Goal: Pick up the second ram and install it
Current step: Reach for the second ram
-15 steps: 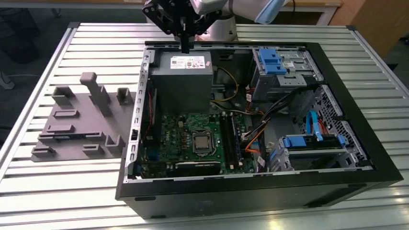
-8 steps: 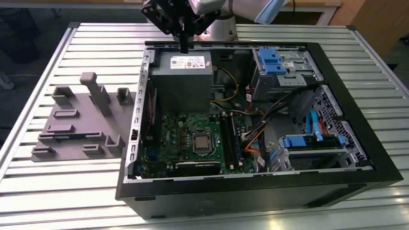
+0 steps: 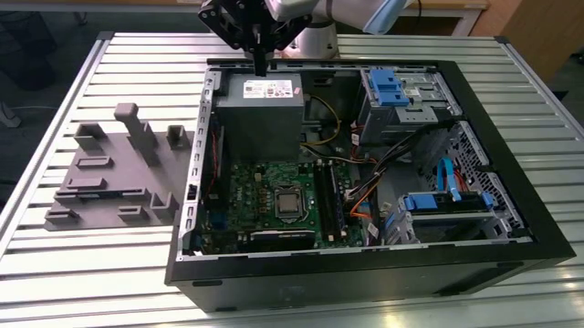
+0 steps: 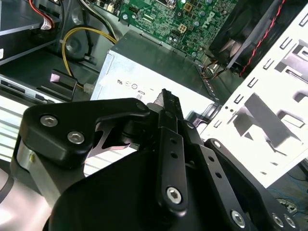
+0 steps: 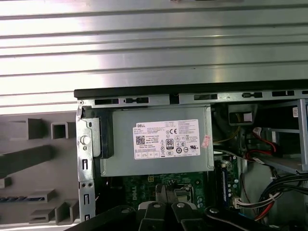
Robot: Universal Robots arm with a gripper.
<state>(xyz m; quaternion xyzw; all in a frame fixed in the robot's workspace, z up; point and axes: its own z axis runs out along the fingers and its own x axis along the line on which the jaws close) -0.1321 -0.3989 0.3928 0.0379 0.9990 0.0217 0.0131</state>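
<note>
My gripper (image 3: 262, 67) hangs shut over the far edge of the grey power supply (image 3: 260, 109) inside the open computer case (image 3: 365, 273), with nothing visible between its fingers. Both wrist views show the black fingertips (image 4: 166, 96) (image 5: 166, 189) pressed together above the power supply (image 5: 159, 144). On the exterior view's left, the grey fixture plate (image 3: 109, 184) lies on the table. A thin dark strip with bluish glints, seemingly the second ram (image 3: 89, 193) (image 5: 21, 198), rests in one of its slots, well away from the gripper.
The green motherboard (image 3: 273, 198) with its black slot rails (image 3: 329, 201) lies in the case below the power supply. Blue drive cages (image 3: 388, 85) (image 3: 447, 205) and loose cables (image 3: 365, 184) fill the exterior view's right side. Case walls rise around it on the slatted table (image 3: 91, 273).
</note>
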